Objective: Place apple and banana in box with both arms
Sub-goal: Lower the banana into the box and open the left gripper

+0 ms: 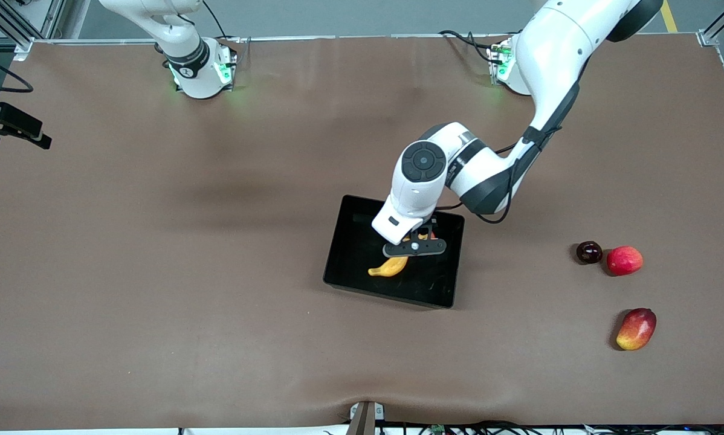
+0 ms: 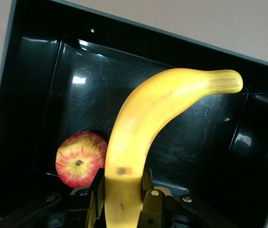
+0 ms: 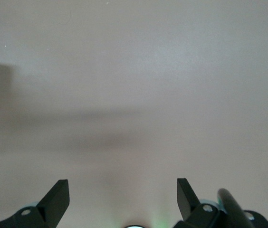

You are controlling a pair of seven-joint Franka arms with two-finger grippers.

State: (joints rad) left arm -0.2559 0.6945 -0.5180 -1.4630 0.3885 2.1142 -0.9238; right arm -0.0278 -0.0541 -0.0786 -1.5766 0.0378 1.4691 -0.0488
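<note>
My left gripper (image 1: 414, 248) hangs over the black box (image 1: 353, 241), shut on the thick end of the yellow banana (image 1: 389, 266). In the left wrist view the banana (image 2: 162, 104) runs out from between the fingers (image 2: 96, 183) and curves over the box floor (image 2: 29, 95). I cannot tell if it touches the floor. The red, yellow-streaked apple (image 2: 80, 159) lies in the box beside the gripper; in the front view the left hand hides it. My right gripper (image 3: 123, 190) stands open over bare table, holding nothing, and its arm waits near its base.
A smooth red round fruit (image 1: 625, 260) and a small dark fruit (image 1: 589, 252) lie together toward the left arm's end of the table. A red-yellow mango (image 1: 636, 328) lies nearer the front camera. A black device (image 1: 17, 127) juts in at the right arm's end.
</note>
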